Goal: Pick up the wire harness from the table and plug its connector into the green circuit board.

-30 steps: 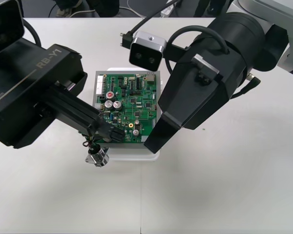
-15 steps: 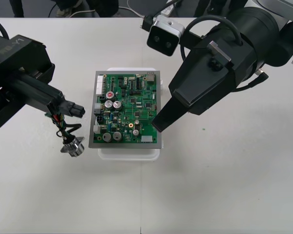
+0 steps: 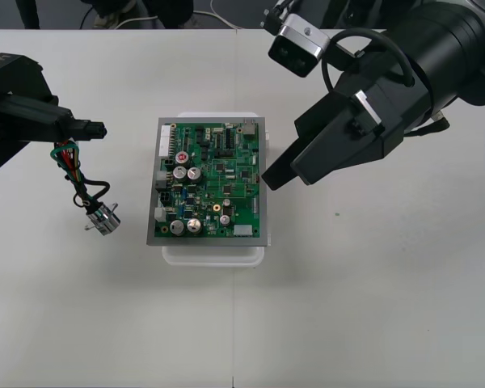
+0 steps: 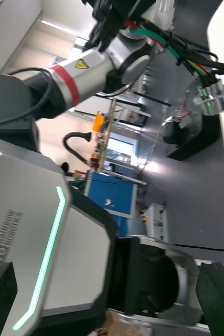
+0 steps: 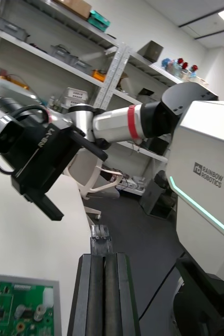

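The green circuit board (image 3: 210, 182) lies on its white base (image 3: 214, 254) in the middle of the table. Left of the board, my left gripper (image 3: 87, 128) is shut on the harness's black plug (image 3: 99, 128). The red, green and black wires (image 3: 74, 174) hang down from it to the round metal socket (image 3: 103, 218), which is low over the table. In the left wrist view the fingers (image 5: 93, 294) stand pressed together with the plug's tip (image 5: 100, 240) beyond them. My right gripper (image 3: 284, 174) hovers open over the board's right edge. From the right wrist the wires (image 4: 169, 42) and socket (image 4: 214, 97) show.
The right gripper (image 5: 38, 157) appears in the left wrist view beyond a corner of the board (image 5: 12, 315). The table edge and a dark floor strip (image 3: 145, 12) run along the far side. Bare table (image 3: 242, 323) lies in front of the board.
My left gripper has pulled left, away from the board's front left corner, carrying the harness with it. The right gripper has drawn back to the right and farther off.
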Motion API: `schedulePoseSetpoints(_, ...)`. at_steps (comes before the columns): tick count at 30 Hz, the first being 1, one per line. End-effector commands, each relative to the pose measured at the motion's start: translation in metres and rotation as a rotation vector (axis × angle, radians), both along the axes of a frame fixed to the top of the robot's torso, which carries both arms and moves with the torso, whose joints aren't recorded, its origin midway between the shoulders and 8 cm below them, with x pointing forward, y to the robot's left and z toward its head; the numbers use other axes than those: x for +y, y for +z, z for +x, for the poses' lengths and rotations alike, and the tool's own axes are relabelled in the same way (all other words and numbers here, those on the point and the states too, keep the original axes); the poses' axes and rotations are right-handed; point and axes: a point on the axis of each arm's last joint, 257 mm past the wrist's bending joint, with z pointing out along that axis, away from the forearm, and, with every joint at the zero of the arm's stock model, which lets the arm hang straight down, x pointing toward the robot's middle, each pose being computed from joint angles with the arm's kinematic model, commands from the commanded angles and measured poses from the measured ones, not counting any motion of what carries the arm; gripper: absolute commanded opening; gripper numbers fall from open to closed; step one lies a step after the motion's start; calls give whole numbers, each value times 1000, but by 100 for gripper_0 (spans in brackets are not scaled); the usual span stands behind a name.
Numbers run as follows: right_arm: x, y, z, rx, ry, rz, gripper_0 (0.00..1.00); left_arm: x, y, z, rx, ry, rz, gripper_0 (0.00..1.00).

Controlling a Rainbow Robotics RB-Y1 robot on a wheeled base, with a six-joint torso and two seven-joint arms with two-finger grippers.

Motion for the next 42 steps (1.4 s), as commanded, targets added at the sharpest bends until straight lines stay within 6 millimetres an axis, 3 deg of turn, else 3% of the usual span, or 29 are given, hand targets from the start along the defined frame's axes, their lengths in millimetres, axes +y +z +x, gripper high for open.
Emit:
schedulePoseSetpoints(1, -3, -2, 2, -140, 7, 38, 100, 32, -5, 11, -76, 69, 16, 0)
schedulePoseSetpoints(10, 6, -17, 13, -362, 4, 15, 100, 61, -18, 48, -43, 196, 12, 0)
schedulePoseSetpoints(18, 14, -23, 25, -511, -25, -14, 100, 75, -35, 66, -59, 259, 27, 0)
schedulePoseSetpoints(26, 21, -30, 47, -717, -67, -54, 100, 77, -75, 74, -100, 264, 61, 0)
schedulePoseSetpoints(32, 14, -46, 64, -849, -106, -110, 100, 83, -103, 77, -140, 268, 108, 0)
schedulePoseSetpoints(42, 15, -45, 86, -1054, -157, -133, 100, 96, -139, 90, -218, 284, 165, 0)
